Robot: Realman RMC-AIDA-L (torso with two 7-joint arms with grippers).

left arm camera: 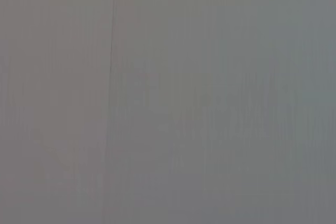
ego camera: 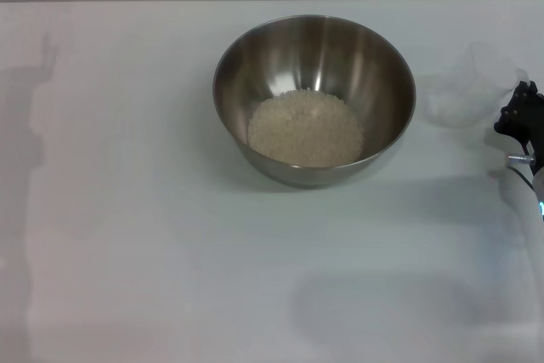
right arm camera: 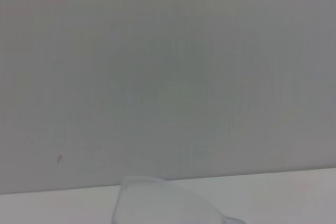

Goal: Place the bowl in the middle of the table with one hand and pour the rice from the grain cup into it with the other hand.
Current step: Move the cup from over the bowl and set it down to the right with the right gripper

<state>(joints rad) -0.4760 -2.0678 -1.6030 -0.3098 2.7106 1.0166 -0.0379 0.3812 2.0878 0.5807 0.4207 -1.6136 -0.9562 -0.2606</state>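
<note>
Risk: the right gripper, at the table's right edge just beside the small clear frosted plastic grain cup, could clip and topple it while pulling away. Its finger state: cannot tell. The large shiny steel bowl, mid-table left of the cup, holds a heap of off-white rice; the cup looks empty. Left arm not visible.

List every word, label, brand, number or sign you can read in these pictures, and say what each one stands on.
None can be read: the bowl, the rice, the grain cup, the table and the right gripper show no readable text. The left wrist view shows only a blank grey surface.
</note>
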